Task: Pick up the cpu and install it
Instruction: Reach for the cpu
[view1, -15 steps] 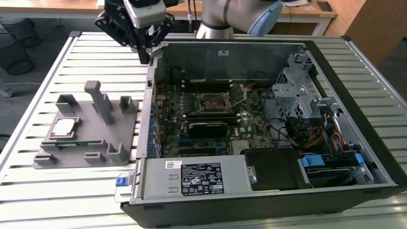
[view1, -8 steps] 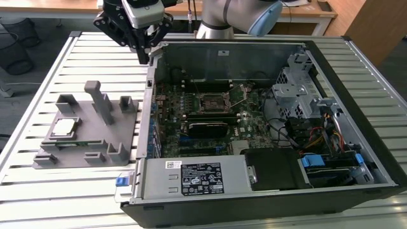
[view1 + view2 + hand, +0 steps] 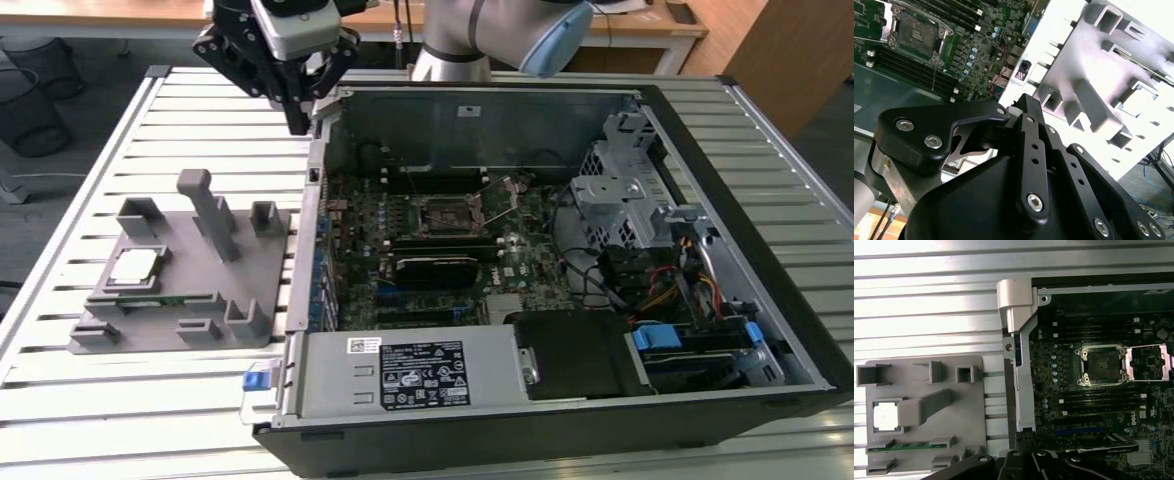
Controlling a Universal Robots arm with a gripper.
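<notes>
One cpu (image 3: 135,265) sits in its nook on one grey holder block (image 3: 214,225), on the exterior view's left. One open computer case (image 3: 534,435) lies just beside it, with one open socket (image 3: 445,212) inside. One pincer (image 3: 298,120) hangs by the case's corner, well apart from the cpu, pinched narrow and holding nothing. The worktop (image 3: 200,120) is made of white slats. One wire bin (image 3: 27,95) stands on the floor behind
</notes>
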